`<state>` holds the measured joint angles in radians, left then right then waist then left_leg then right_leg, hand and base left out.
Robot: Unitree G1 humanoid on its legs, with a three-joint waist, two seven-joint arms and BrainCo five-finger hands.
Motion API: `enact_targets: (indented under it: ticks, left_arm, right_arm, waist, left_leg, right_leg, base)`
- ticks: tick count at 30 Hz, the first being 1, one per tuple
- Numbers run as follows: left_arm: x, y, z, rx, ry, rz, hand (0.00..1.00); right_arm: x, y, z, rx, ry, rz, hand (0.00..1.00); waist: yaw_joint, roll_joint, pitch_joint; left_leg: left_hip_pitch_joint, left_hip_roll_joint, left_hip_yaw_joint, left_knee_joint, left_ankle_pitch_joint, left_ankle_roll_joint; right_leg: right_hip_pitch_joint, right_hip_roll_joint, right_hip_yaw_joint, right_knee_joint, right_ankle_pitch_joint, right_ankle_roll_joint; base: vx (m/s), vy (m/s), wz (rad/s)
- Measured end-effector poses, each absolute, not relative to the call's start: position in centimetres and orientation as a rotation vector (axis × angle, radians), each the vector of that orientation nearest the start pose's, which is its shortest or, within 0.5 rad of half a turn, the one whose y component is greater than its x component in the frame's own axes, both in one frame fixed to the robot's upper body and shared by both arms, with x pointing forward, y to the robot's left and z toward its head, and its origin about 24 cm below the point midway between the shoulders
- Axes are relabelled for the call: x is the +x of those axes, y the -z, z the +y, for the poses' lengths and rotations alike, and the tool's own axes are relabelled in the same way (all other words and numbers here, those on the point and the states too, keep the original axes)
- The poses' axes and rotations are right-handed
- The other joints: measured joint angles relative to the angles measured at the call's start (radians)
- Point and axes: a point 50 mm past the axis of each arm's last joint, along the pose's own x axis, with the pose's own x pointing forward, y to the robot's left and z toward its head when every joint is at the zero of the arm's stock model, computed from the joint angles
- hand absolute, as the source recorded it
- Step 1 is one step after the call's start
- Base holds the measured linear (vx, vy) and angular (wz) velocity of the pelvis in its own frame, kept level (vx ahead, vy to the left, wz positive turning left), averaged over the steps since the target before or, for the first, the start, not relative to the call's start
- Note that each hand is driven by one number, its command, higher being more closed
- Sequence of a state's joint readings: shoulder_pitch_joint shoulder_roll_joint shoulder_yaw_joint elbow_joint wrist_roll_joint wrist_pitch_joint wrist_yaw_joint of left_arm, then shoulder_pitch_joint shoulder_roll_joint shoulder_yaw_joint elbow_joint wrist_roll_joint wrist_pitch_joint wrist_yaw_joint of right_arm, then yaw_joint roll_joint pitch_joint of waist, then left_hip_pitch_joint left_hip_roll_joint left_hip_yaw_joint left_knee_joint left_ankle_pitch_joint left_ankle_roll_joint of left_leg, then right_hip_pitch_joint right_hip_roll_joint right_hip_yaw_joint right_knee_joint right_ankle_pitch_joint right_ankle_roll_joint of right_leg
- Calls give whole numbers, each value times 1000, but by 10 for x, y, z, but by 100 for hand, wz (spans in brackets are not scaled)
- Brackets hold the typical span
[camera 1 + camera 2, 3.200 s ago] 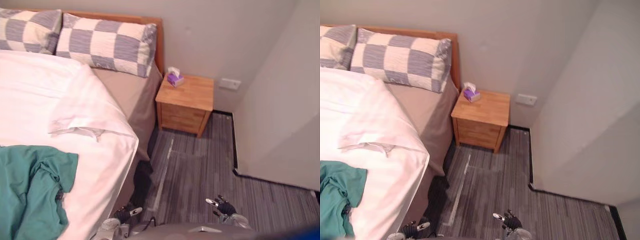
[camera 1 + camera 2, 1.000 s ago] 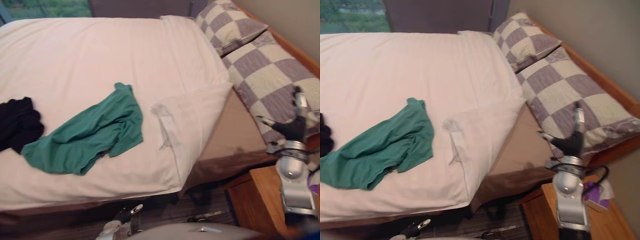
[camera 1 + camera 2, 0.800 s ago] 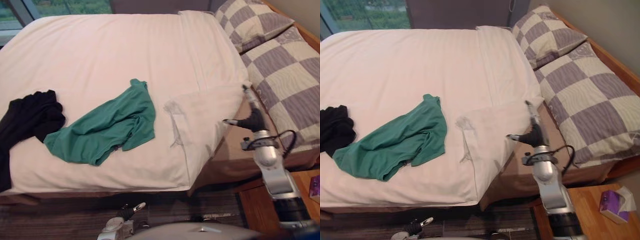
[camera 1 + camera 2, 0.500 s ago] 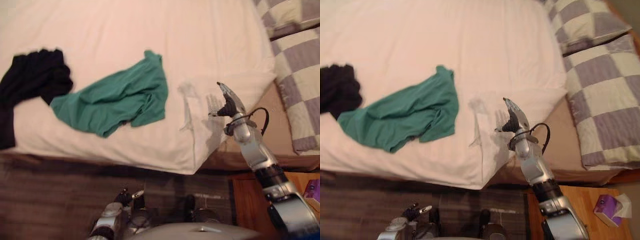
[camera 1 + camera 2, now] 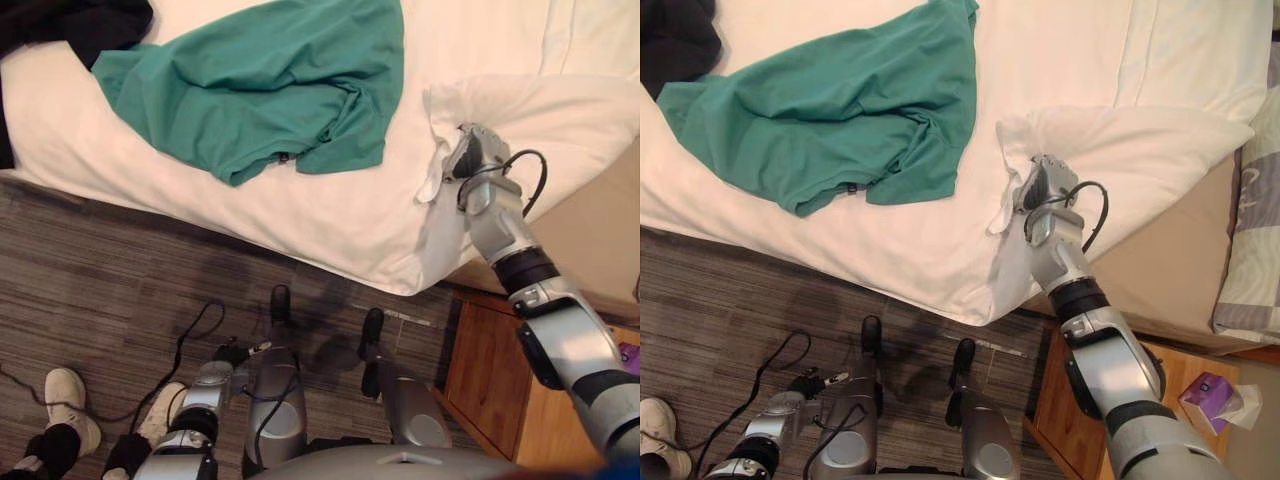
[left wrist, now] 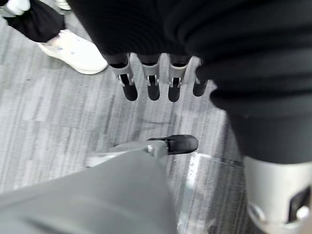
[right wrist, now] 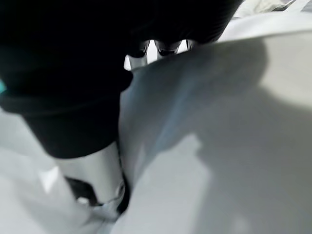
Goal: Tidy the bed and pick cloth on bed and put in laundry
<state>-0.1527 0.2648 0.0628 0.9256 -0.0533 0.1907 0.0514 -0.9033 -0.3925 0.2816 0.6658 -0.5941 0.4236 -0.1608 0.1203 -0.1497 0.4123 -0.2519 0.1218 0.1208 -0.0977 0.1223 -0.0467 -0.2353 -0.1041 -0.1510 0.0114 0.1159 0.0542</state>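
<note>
A green cloth lies crumpled on the white bed, near its front edge. A black cloth lies beyond it at the far left. My right hand rests on the folded-back corner of the white duvet, to the right of the green cloth and apart from it. In the right wrist view the duvet bunches up against the right hand. My left hand hangs low over the floor in front of the bed, fingers straight, holding nothing.
Where the duvet is folded back, the tan sheet is bare, with a checked pillow beyond. A wooden nightstand with a purple tissue box stands at the right. A person's white shoe stands on the grey floor at the left.
The camera has tipped down and moved closer to the bed's edge. My right hand has moved across from hovering with straight fingers onto the duvet's folded corner.
</note>
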Motion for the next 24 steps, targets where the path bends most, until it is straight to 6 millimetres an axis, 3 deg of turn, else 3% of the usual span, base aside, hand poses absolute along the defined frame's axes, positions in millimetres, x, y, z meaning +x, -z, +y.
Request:
enact_targets:
  ticks: [3, 7, 10, 14, 16, 18, 19, 21, 24]
  left_arm:
    - [197, 109, 250, 193, -223, 944, 0]
    - [194, 113, 243, 195, -203, 978, 0]
    - [184, 118, 245, 200, -208, 1016, 0]
    - [168, 126, 243, 170, -226, 1071, 0]
    - [167, 127, 240, 163, -222, 1072, 0]
    - [166, 130, 228, 135, -202, 1075, 0]
    - [163, 133, 223, 123, -194, 1083, 0]
    - [151, 140, 213, 95, -182, 1114, 0]
    - [134, 145, 217, 50, -211, 1126, 0]
  right_arm:
    - [395, -168, -197, -1018, 314, 25, 100]
    - [368, -147, -205, -748, 354, -64, 100]
    - [333, -118, -207, -570, 406, -88, 100]
    - [276, -77, -237, -387, 598, -41, 100]
    - [265, -75, -242, -355, 623, -60, 100]
    - [257, -82, -244, -315, 633, -128, 100]
    - [257, -83, -244, -289, 638, -141, 0]
    - [250, -77, -247, -139, 671, -145, 0]
    - [236, -59, -246, 218, 717, -137, 0]
  waist:
    - [-1, -1, -1]
    - [-13, -10, -6]
    - [-54, -25, -30]
    - [-123, -44, -121]
    - [-134, -45, -132]
    - [-137, -17, -167]
    - [-139, -8, -178]
    - [-142, 18, -204]
    - [-130, 27, -216]
  left_leg:
    - [1, 3, 5, -4, 3, -3]
    - [20, 10, 36, -2, 5, -7]
    - [52, 21, 73, -1, 0, -16]
    - [87, 25, 123, -3, -14, -31]
    - [116, 23, 138, -4, -17, -35]
    - [126, 31, 145, -6, -16, -38]
    - [132, 33, 146, -6, -17, -39]
    - [148, 34, 147, -6, -22, -44]
    - [168, 29, 172, -6, -36, -45]
  right_leg:
    - [0, 3, 3, -2, -2, -2]
    - [2, 11, 46, -7, -6, -5]
    - [10, 23, 83, -7, -6, -5]
    - [16, 29, 119, -12, -34, 4]
    - [37, 27, 134, -11, -64, 10]
    - [41, 34, 141, -8, -80, 12]
    - [46, 35, 141, -7, -90, 18]
    - [65, 35, 142, -3, -101, 23]
    - [74, 31, 164, -2, -102, 26]
  base:
    - [-2, 4, -4]
    - [29, 5, -20]
    - [45, -13, -39]
    - [20, -20, -39]
    - [-3, -52, -28]
    - [-44, -69, -13]
    - [-17, -46, 3]
    - [23, -26, 11]
    - [45, 6, -13]
